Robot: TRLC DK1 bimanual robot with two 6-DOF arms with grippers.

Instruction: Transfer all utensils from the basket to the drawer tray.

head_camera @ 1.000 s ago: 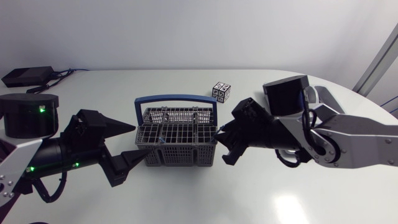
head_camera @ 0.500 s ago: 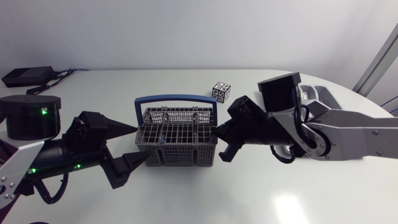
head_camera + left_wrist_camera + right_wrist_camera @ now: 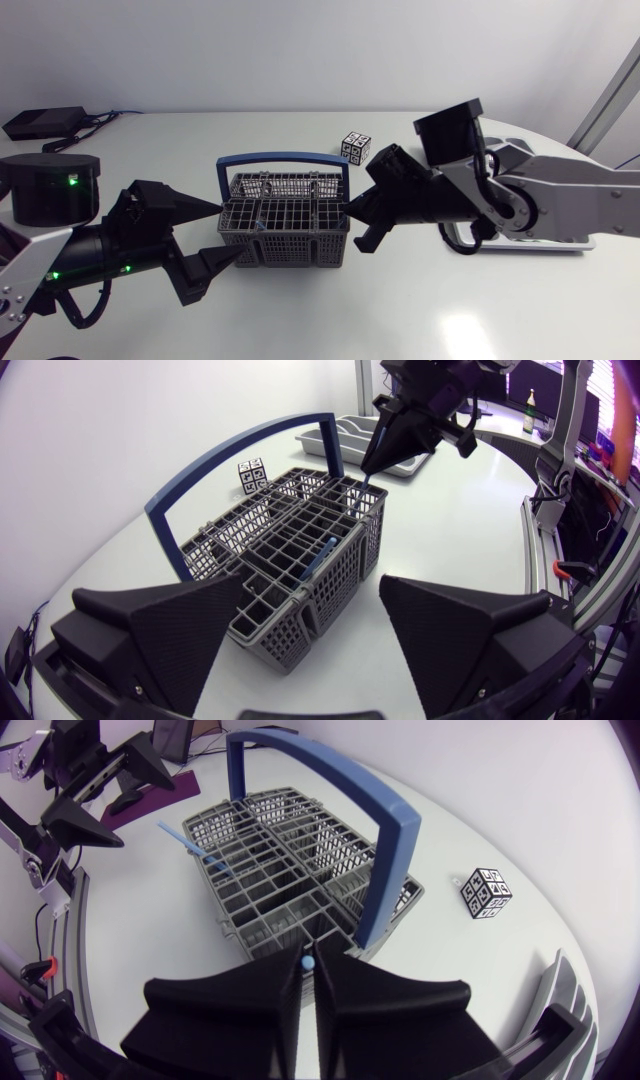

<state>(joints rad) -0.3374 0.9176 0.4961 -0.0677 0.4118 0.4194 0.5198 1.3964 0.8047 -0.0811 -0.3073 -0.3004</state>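
The grey wire basket with a blue handle stands mid-table. My left gripper is open, one finger on each side of the basket's left end. A blue utensil lies inside a compartment, also visible as a pale blue stick rising from the basket. My right gripper sits at the basket's right end, shut on the small blue tip of a utensil at the basket's rim. The grey drawer tray lies beyond the basket, under my right arm.
A small cube with black-and-white markers sits behind the basket to the right. A black box with cables rests at the table's far left. The table's front edge runs close to my left arm.
The right gripper's fingers have come together on the blue tip at the basket's right end, and the right arm has lifted a little. The left arm has not moved.
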